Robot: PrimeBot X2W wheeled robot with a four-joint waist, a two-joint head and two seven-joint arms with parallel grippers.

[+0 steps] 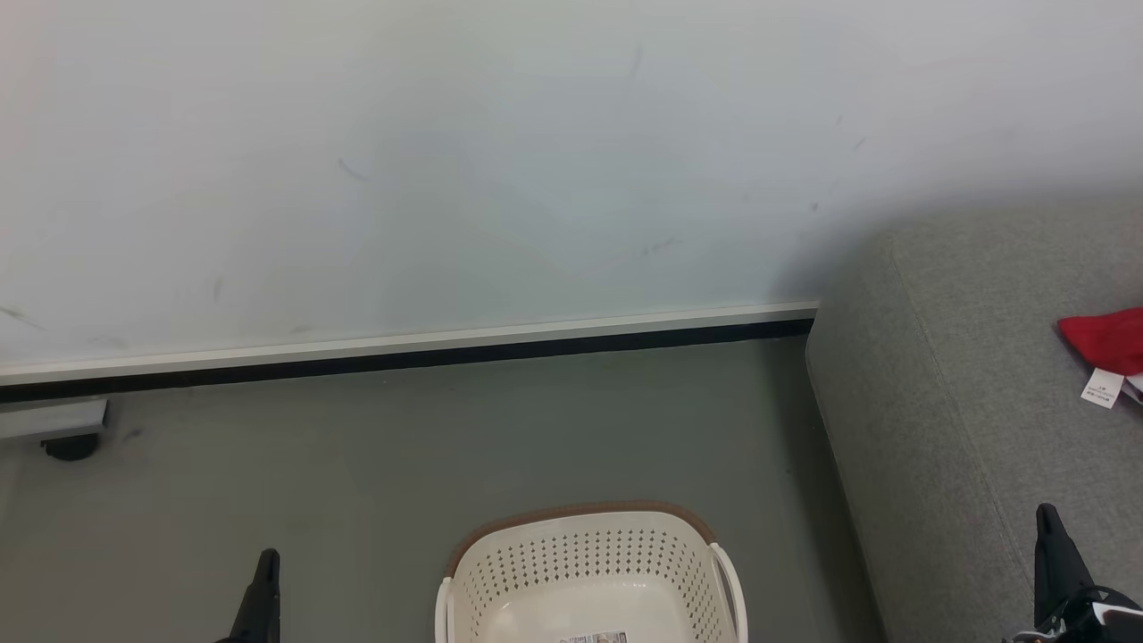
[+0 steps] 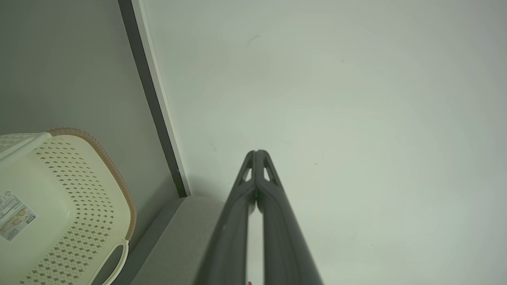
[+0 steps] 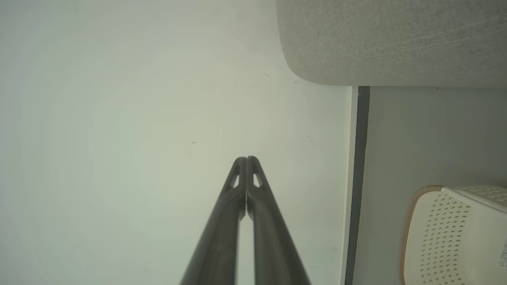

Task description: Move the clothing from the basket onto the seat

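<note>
**Count of items, by kind.**
There was one basket point(image 1: 589, 558), which had two handles point(image 1: 732, 585) and one label point(image 1: 594, 638). There was one seat point(image 1: 964, 375). One red garment point(image 1: 1107, 339) was counted, cut by the head view's right edge, with one white tag point(image 1: 1102, 388). Two grippers were counted, the left gripper point(image 1: 267, 567) and the right gripper point(image 1: 1050, 527), each with two fingers point(image 2: 233, 229), four in all. One skirting strip point(image 1: 402, 353) ran along one wall point(image 1: 536, 161).
</note>
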